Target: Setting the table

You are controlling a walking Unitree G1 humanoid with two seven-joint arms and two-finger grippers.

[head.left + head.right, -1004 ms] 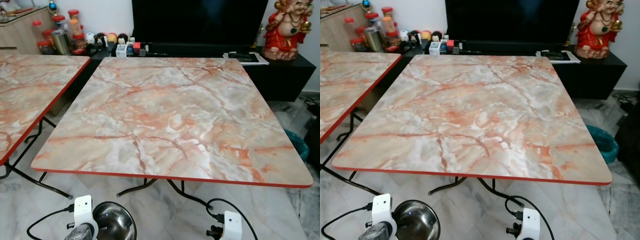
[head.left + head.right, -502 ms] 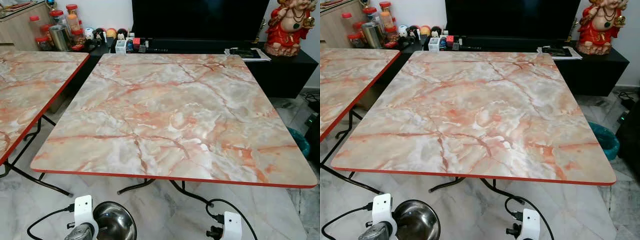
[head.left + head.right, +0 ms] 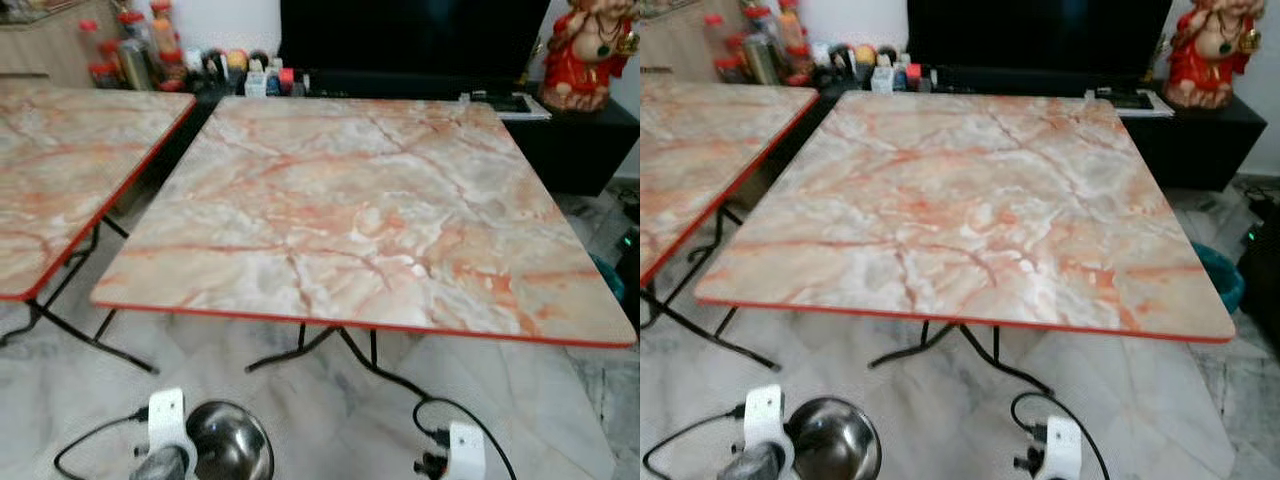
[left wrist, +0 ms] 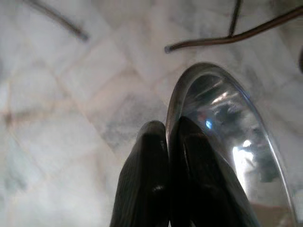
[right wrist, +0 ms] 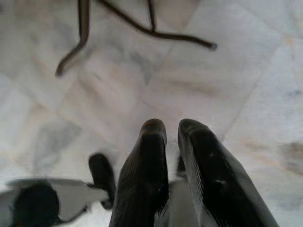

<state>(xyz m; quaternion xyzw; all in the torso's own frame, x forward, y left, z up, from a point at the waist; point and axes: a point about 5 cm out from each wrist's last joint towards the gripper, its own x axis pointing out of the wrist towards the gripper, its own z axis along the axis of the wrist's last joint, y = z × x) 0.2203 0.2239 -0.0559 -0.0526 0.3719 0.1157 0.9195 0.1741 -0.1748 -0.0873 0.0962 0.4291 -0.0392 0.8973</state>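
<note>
A steel bowl (image 3: pixel 232 445) hangs low over the floor at my lower left, in front of the bare marble-patterned table (image 3: pixel 370 210) with its red edge. In the left wrist view my left gripper (image 4: pixel 166 127) is shut on the steel bowl (image 4: pixel 227 142), its black fingers pinching the rim. My right gripper (image 5: pixel 173 126) is held low at my lower right, above the floor and short of the table's near edge. Its two fingers are slightly apart with nothing between them.
A second marble table (image 3: pixel 60 170) stands to the left, with a narrow gap between the two. Black folding legs (image 3: pixel 330 350) run under the near table. Behind are a dark TV cabinet (image 3: pixel 580 140), jars (image 3: pixel 140 50), a red statue (image 3: pixel 590 50) and a teal bin (image 3: pixel 607 280).
The whole picture has shifted: the table now sits higher and a little to the right, with more floor showing before it. Both arms and the bowl keep their places in the picture.
</note>
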